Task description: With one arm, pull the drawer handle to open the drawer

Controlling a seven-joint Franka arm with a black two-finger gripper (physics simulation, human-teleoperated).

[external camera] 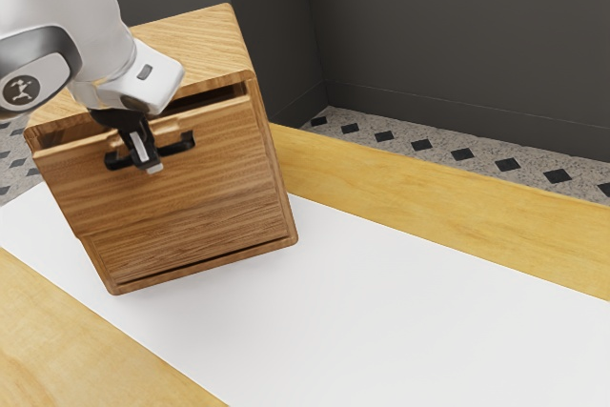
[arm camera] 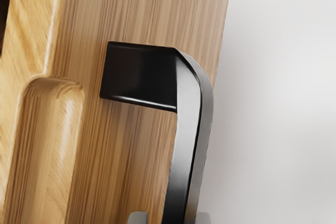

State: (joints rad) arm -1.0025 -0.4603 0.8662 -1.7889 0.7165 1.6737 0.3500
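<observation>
Claw (external camera: 146, 152) — clamped on the black handle (external camera: 179, 143) of the top drawer (external camera: 191, 188), barely out, in the wooden cabinet (external camera: 191, 40) at the exterior view's left — is best drawn straight outward, grip kept square.

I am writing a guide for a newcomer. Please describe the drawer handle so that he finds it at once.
A wooden cabinet stands on the white surface. On its upper drawer front, slightly ajar, sits the handle, at the gripper. It is the only black part on the wood: a flat bar with bent ends.
</observation>
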